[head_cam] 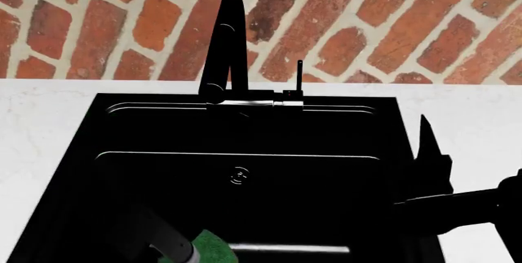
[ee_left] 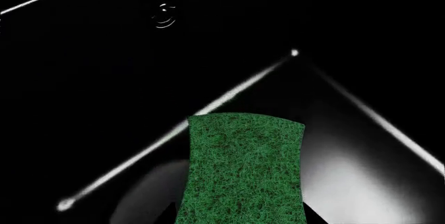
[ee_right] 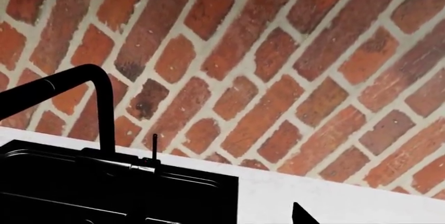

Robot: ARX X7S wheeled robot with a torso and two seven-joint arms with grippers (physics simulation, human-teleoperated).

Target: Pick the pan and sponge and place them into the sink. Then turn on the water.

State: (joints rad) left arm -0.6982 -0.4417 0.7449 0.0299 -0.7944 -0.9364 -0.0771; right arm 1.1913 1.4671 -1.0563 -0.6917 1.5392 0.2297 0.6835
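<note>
**Operator:** Where is the sponge [ee_left: 242, 168] relative to the sink [head_cam: 122, 107]?

**Technician:** It sits at your left gripper [head_cam: 192, 252], inside the basin's outline at the near edge, green face up. In the left wrist view its long axis runs straight out from the gripper, with the drain [ee_left: 163, 9] well beyond it. You appear to have it held, but the jaws are hidden, so I cannot tell the opening.

**Operator:** And the right side?

**Technician:** Your right gripper [head_cam: 430, 153] stands over the sink's right rim, beside the worktop [head_cam: 473, 122]. Its opening cannot be told either. It is the nearer arm to the faucet lever [head_cam: 299, 76]. The pan cannot be made out.
</note>
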